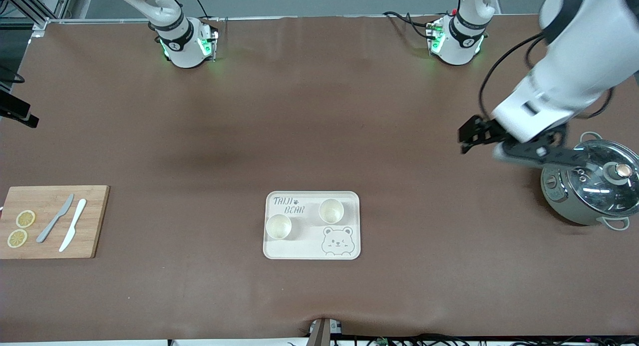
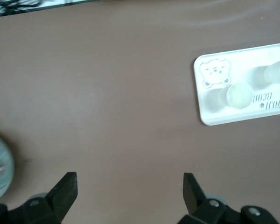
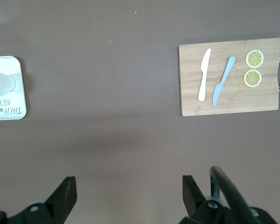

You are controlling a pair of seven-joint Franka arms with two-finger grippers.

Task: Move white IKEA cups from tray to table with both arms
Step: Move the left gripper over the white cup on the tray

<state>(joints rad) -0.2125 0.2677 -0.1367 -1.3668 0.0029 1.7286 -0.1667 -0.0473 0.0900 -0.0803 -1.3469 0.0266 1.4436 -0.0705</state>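
Two white IKEA cups stand upright on the cream bear-printed tray (image 1: 312, 256) in the table's middle, near the front camera. One cup (image 1: 278, 226) is toward the right arm's end, the other cup (image 1: 331, 210) toward the left arm's end. My left gripper (image 1: 470, 135) is open and empty, up over bare table between the tray and a pot. In the left wrist view my left gripper (image 2: 129, 179) is open, with the tray (image 2: 214, 116) and a cup (image 2: 240, 94) far off. My right gripper (image 3: 127, 182) is open and empty over bare table; its finger tip shows at the left edge of the front view.
A steel pot with a glass lid (image 1: 594, 186) stands at the left arm's end, close under the left arm. A wooden cutting board (image 1: 50, 221) with two knives and two lemon slices lies at the right arm's end; the right wrist view shows the board (image 3: 228, 77) too.
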